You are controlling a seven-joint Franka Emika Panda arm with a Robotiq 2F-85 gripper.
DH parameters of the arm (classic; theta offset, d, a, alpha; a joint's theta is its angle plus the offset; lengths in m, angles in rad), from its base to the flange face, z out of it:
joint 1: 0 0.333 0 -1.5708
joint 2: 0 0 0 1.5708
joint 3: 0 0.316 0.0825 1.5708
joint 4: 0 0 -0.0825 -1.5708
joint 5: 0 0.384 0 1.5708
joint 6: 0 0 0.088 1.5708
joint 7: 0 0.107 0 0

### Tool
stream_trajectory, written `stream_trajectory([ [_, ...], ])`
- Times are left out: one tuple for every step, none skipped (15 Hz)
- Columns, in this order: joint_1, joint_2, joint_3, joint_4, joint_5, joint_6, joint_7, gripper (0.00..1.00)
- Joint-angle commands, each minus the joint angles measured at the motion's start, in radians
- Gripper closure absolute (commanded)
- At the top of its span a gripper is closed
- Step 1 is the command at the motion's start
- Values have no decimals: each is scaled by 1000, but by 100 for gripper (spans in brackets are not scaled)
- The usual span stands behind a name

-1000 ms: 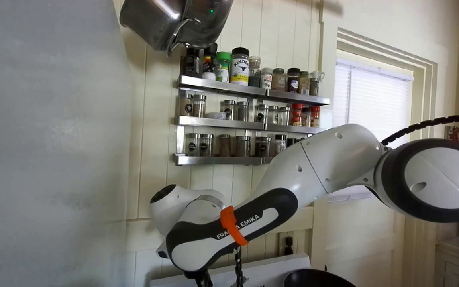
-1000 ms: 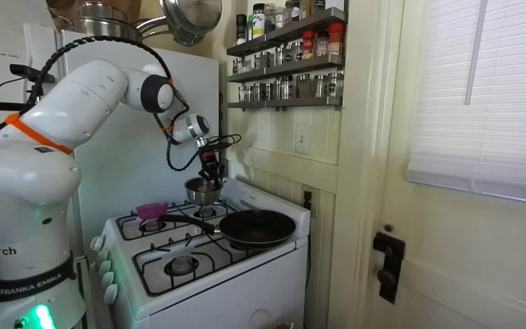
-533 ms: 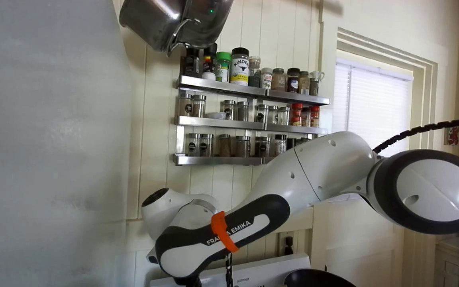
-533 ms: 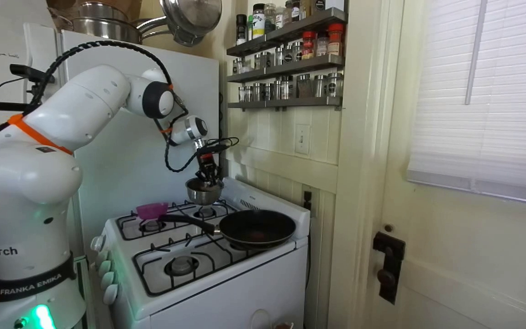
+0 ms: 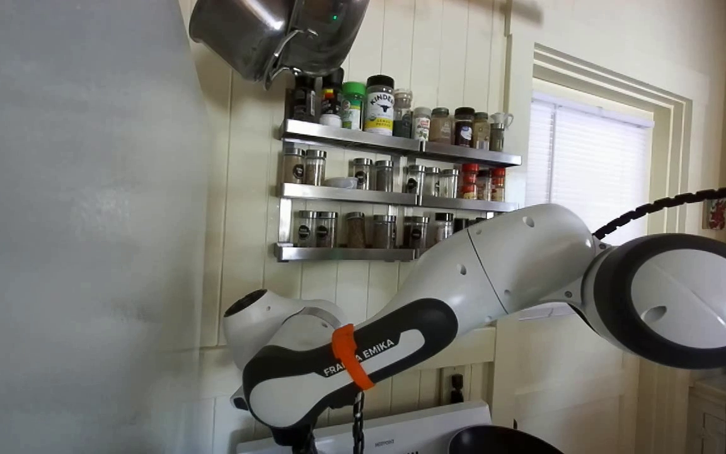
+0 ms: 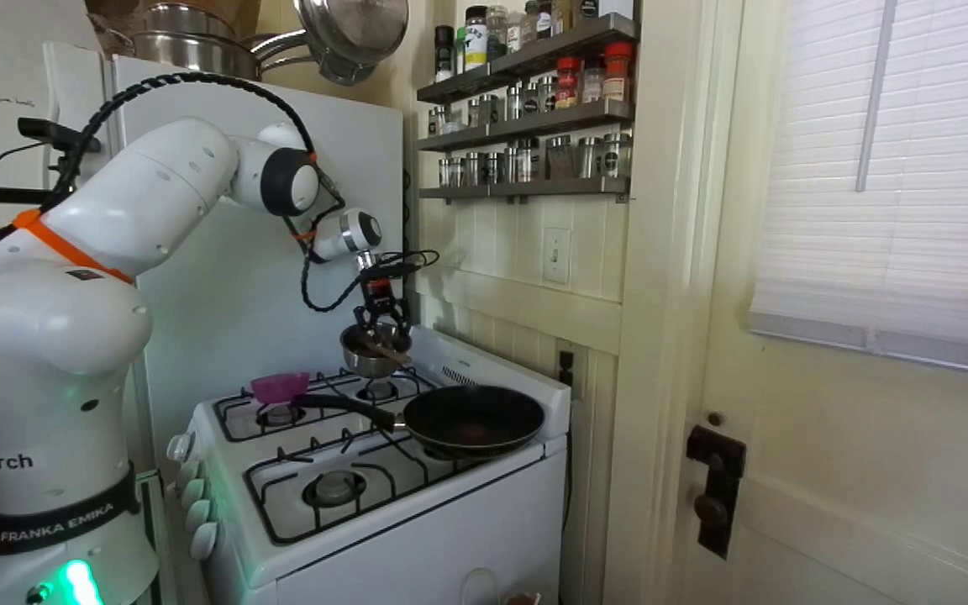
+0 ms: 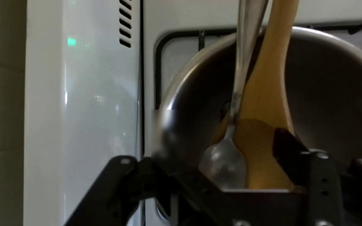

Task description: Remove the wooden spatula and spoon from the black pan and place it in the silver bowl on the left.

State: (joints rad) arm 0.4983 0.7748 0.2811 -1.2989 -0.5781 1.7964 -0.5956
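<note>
Resting in 1 silver bowl [image 7: 328, 88], spoon [image 7: 226, 161] and wooden spatula [image 7: 264, 103], hand [image 6: 383, 324] spread wide over them, black pan [image 6: 473, 416] nearby.

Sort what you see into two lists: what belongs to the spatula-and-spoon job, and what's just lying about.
Part of the job:
wooden spatula, in the silver bowl
metal spoon, also in that bowl
black pan, holding neither utensil
the robot's fingers, spread apart

Just around:
pink bowl
spice jars on the wall shelves
hanging cookware
</note>
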Motion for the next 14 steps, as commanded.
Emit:
stream_trajectory([
  [-11,-73,3,-63,22,-40,38,0],
  [-13,-93,3,-78,24,-45,52,0],
  [-16,-125,0,-107,24,-49,81,0],
  [-17,-150,-4,-128,22,-64,104,0],
  [-15,-185,-13,-159,12,-83,150,0],
  [-16,-214,-18,-188,10,-105,186,0],
  [-16,-255,-27,-230,9,-139,237,0],
  [-23,-294,-32,-274,15,-161,278,0],
  [-23,-329,-38,-313,13,-190,319,0],
  [-29,-368,-40,-362,13,-211,366,0],
  [-35,-405,-40,-407,14,-234,413,0],
  [-46,-445,-39,-461,16,-244,465,0],
  [-55,-483,-38,-509,20,-262,515,0],
  [-66,-523,-36,-561,27,-273,566,0],
])
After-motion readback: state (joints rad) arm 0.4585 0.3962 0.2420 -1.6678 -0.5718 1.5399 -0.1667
